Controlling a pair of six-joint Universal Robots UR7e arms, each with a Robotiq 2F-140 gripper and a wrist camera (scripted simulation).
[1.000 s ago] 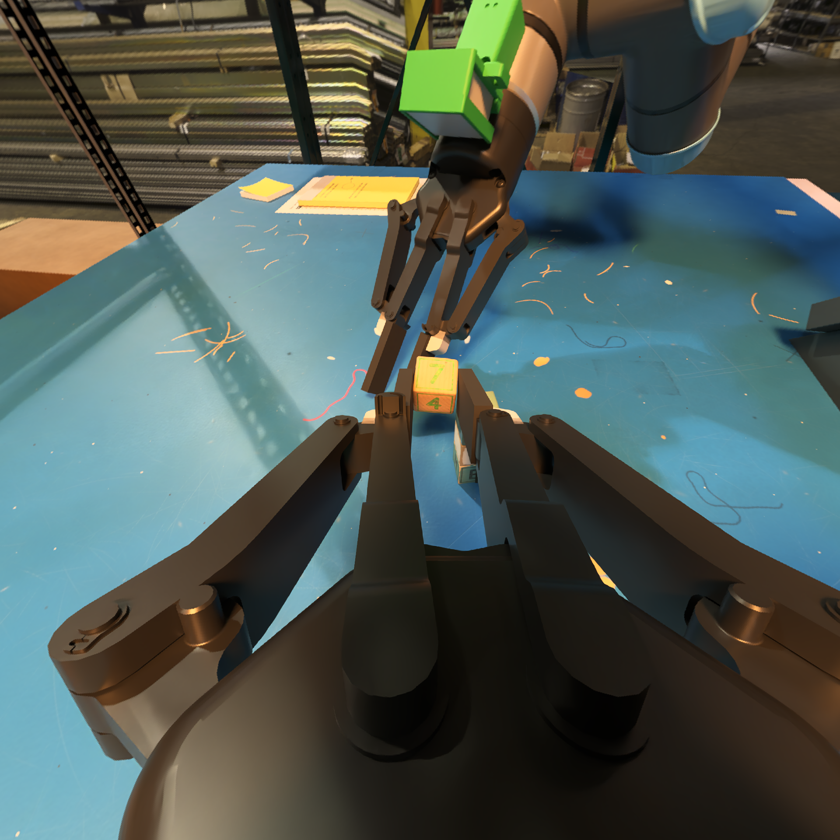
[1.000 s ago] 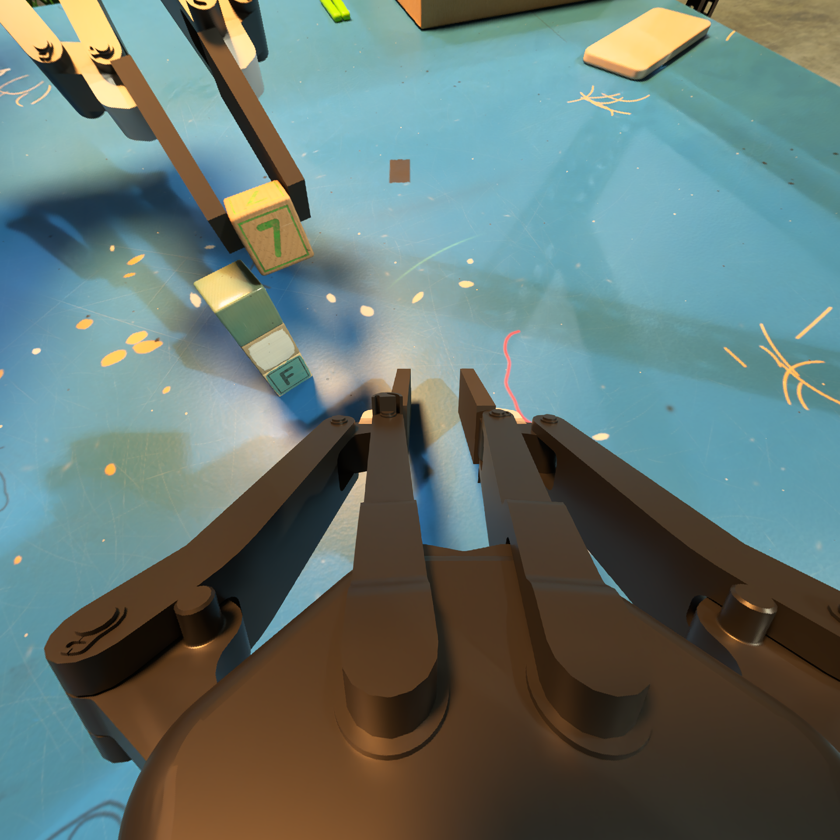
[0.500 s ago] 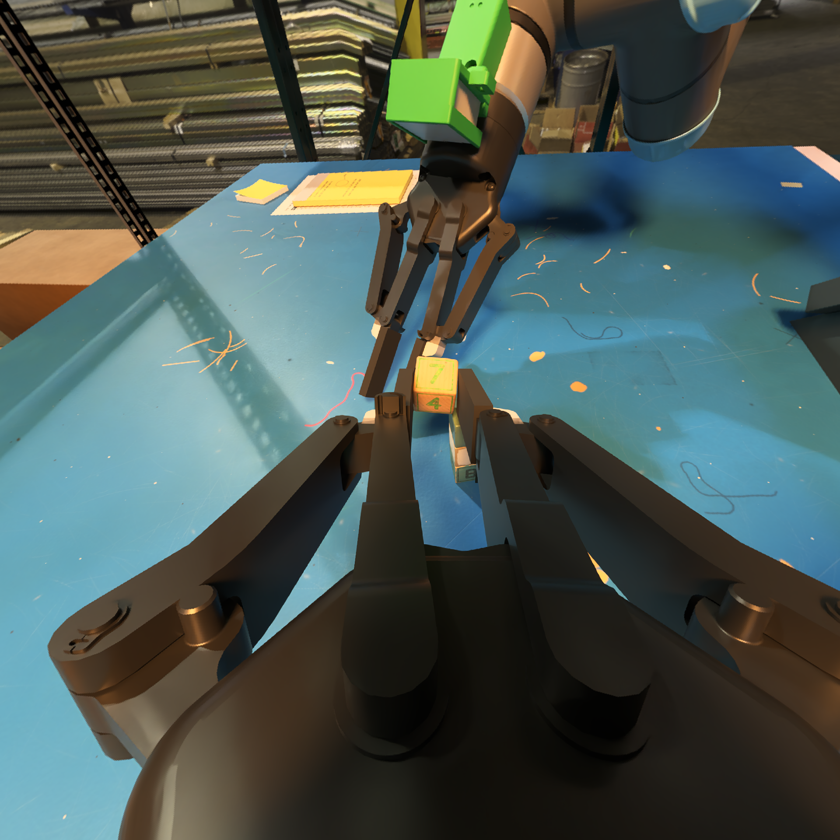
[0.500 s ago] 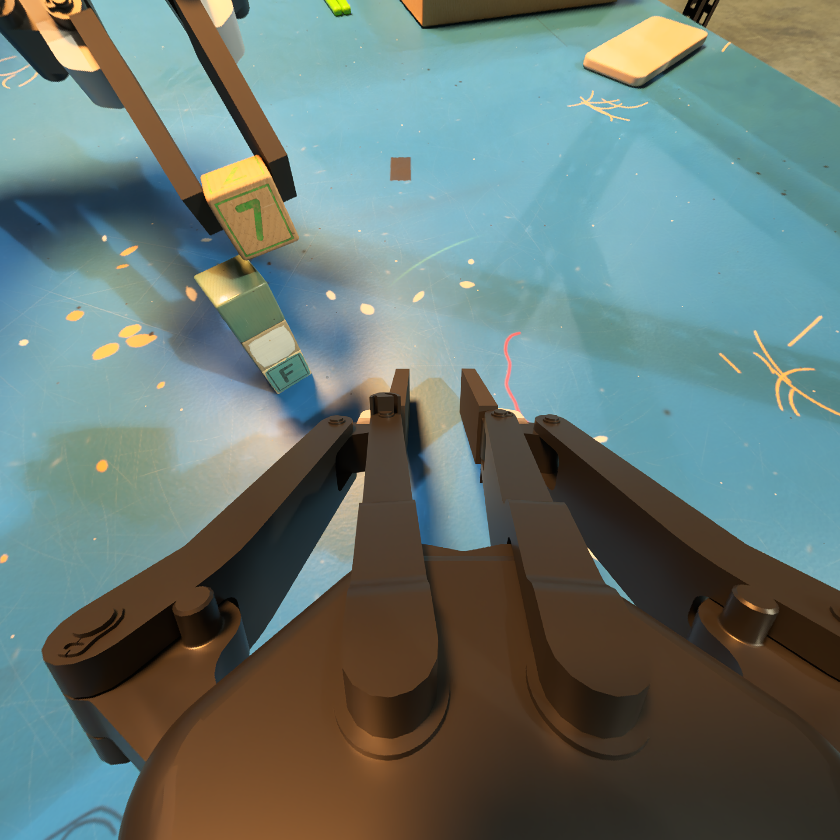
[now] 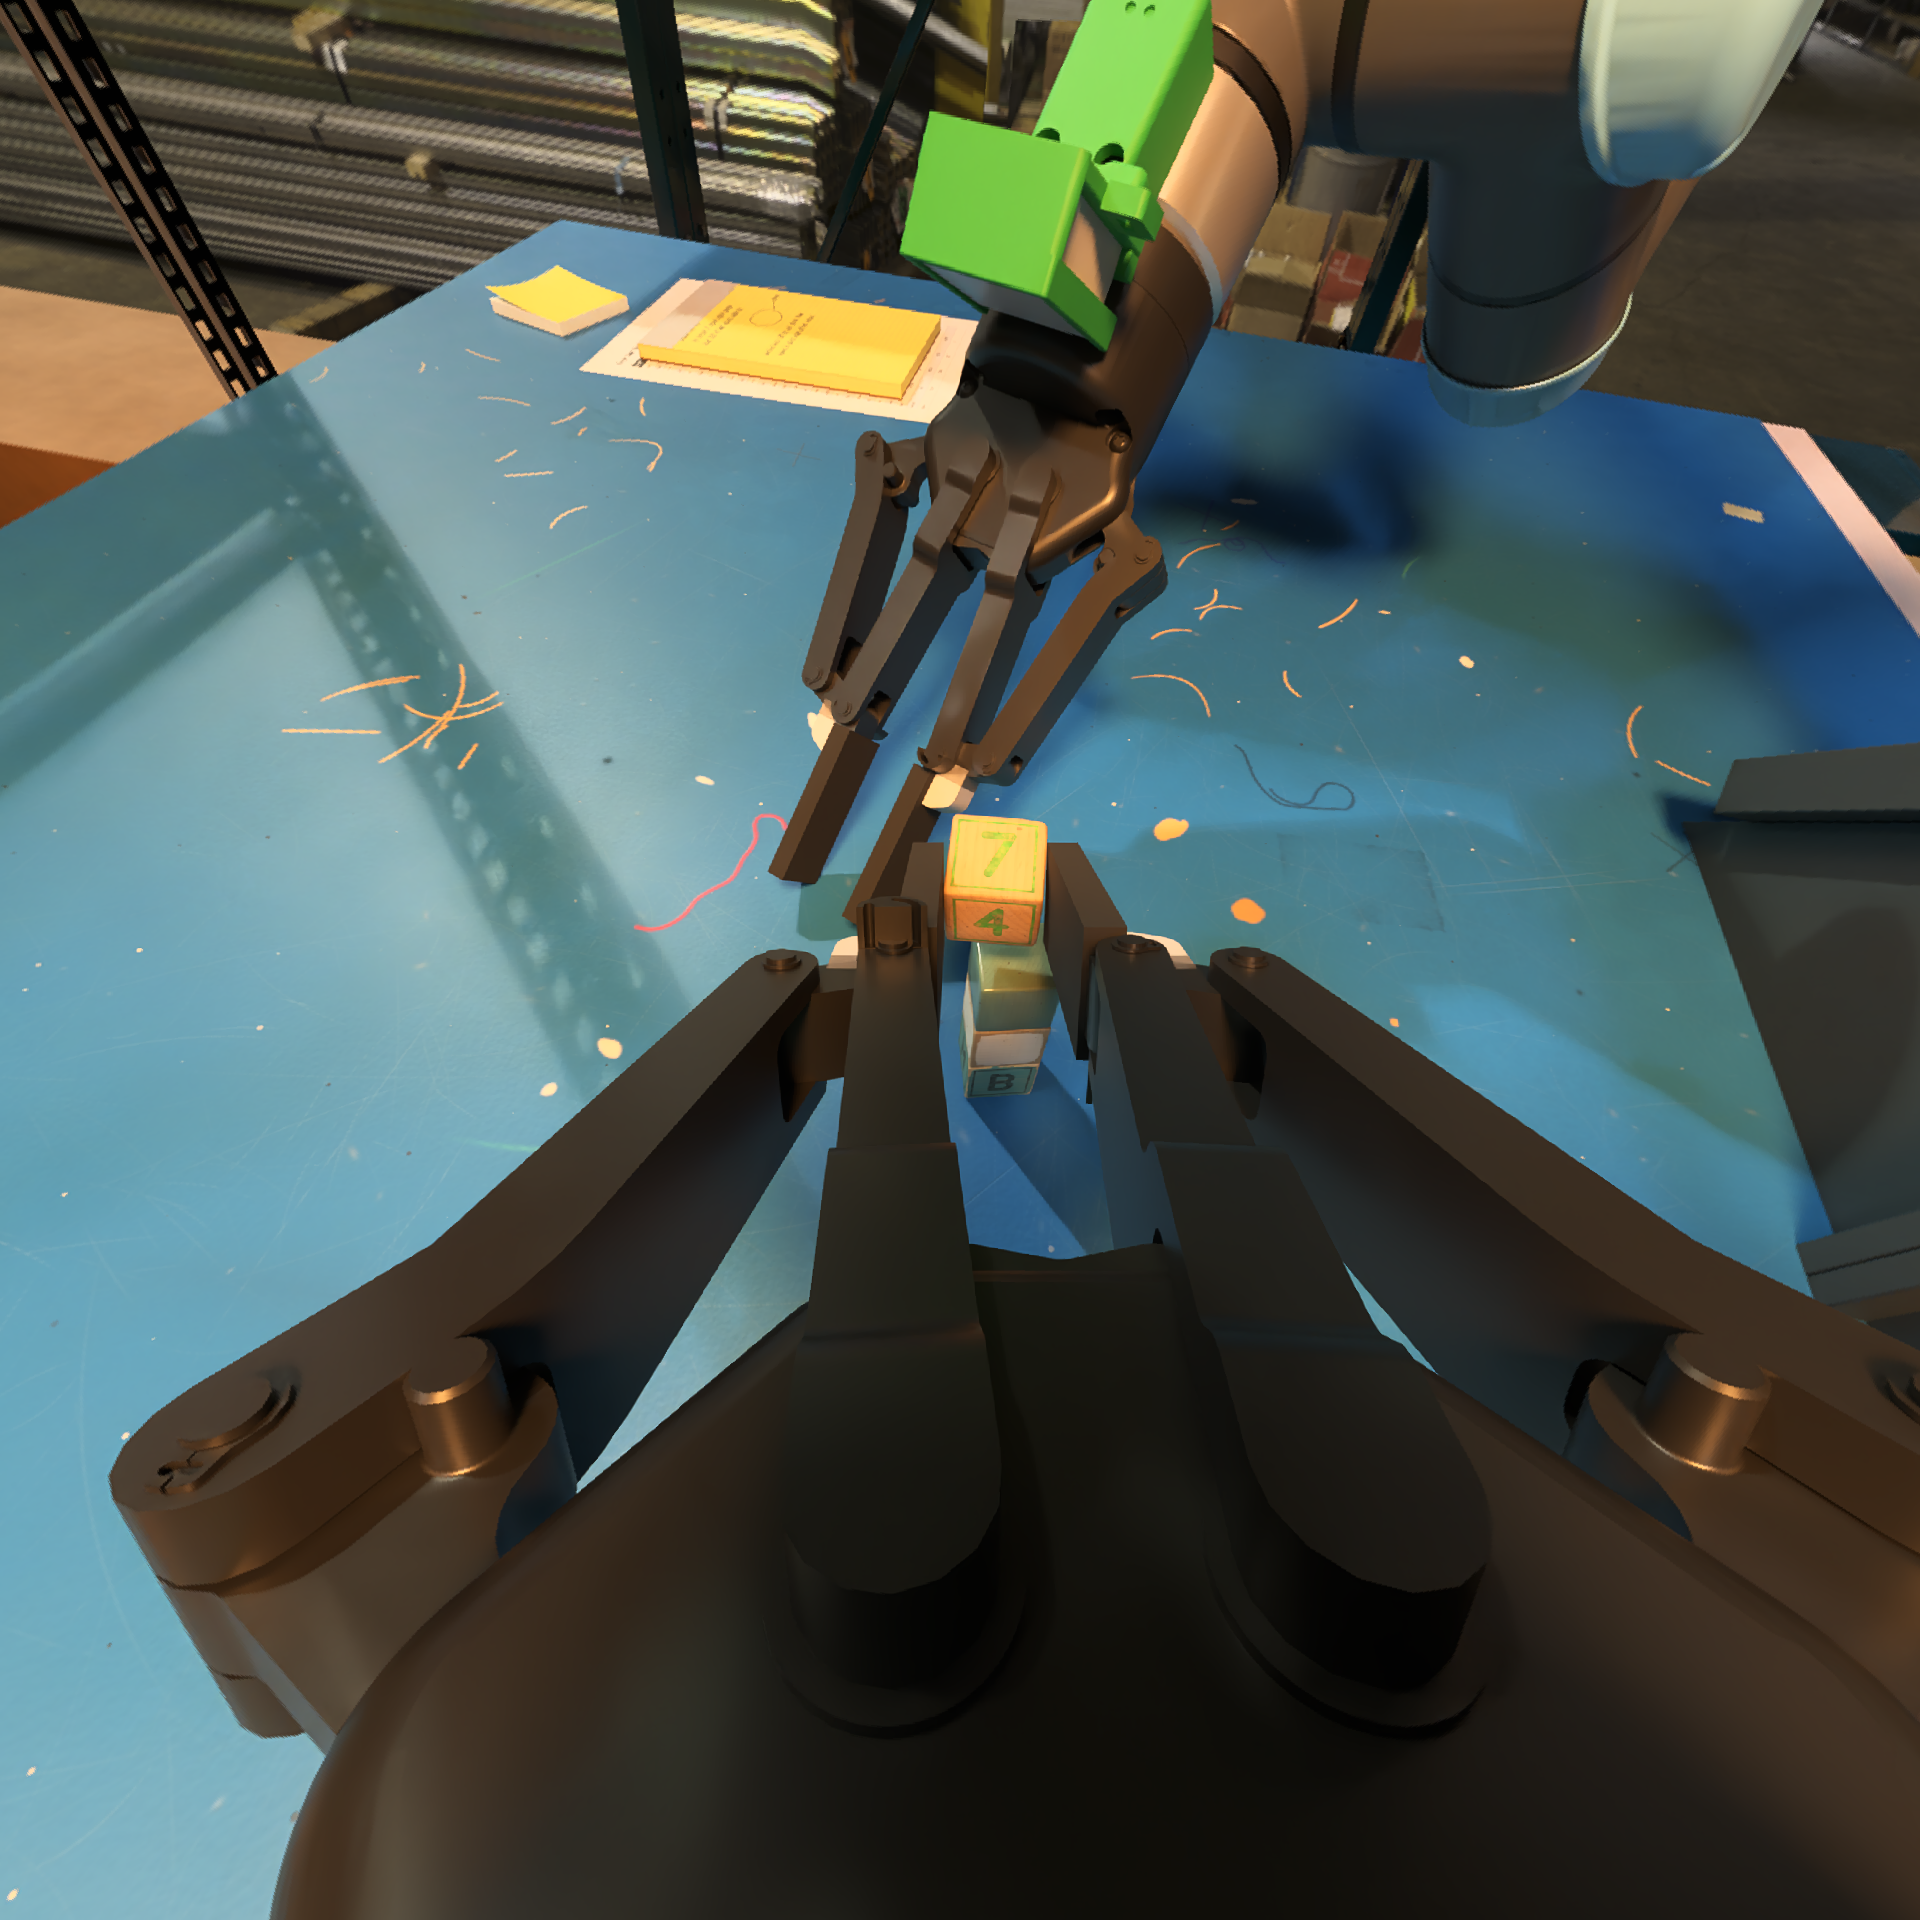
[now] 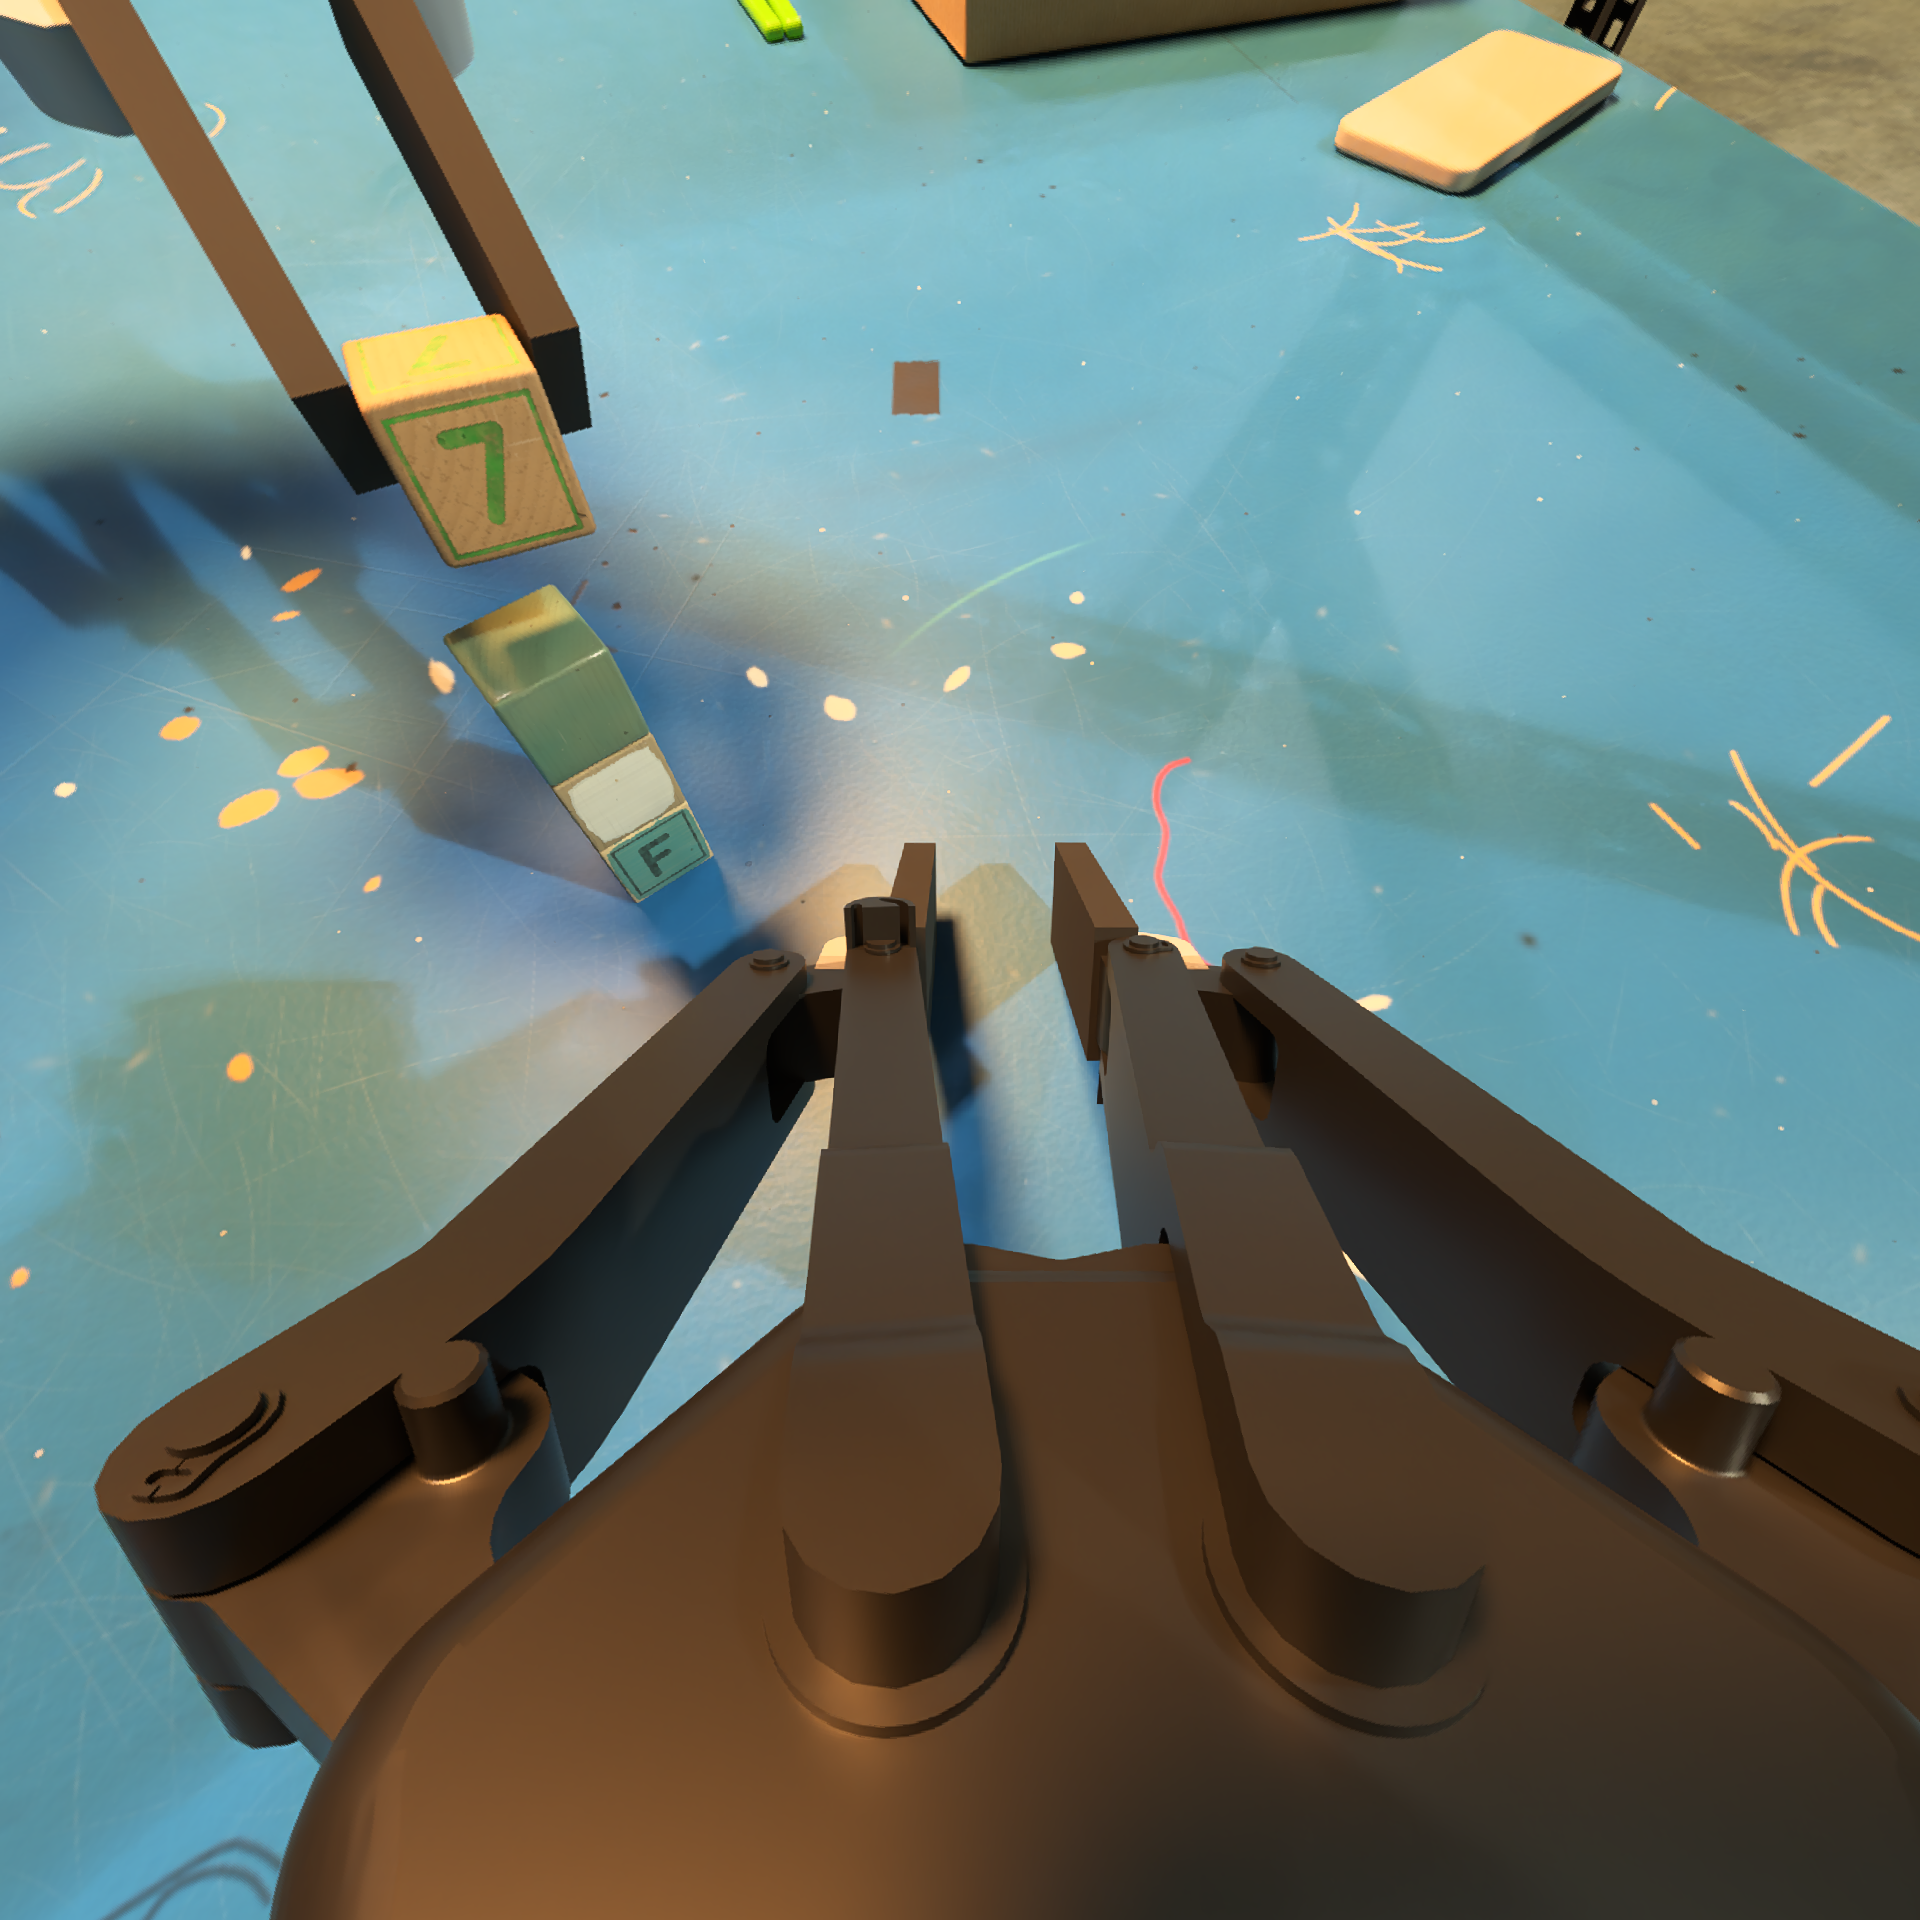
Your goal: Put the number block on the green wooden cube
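My left gripper (image 5: pixel 994 894) is shut on the wooden number block (image 5: pixel 994 883) and holds it in the air. Right under it stands a stack: the green wooden cube (image 5: pixel 1008 987) on top, a white block (image 5: pixel 1006 1042) in the middle, a teal letter block (image 5: pixel 1000 1081) at the bottom. In the right wrist view the number block (image 6: pixel 468 468) hangs a small gap above the green cube (image 6: pixel 551 675), between the left gripper's fingers (image 6: pixel 322 405). My right gripper (image 6: pixel 997 883) is empty, its jaws narrowly apart, low over the table beside the stack; it also shows in the left wrist view (image 5: pixel 847 868).
A yellow notepad (image 5: pixel 790 338) and a sticky-note pad (image 5: pixel 559 299) lie at the far edge of the blue table (image 5: pixel 312 935). A dark object (image 5: pixel 1818 935) stands at the right. A cardboard box (image 6: pixel 1143 21) and a beige flat pad (image 6: pixel 1475 104) lie beyond the right gripper. A red thread (image 6: pixel 1169 831) lies by its fingertips.
My left gripper has carried the number block sideways until it hangs over the stack, which now shows between its fingers. The right gripper has stayed about where it was, still empty.
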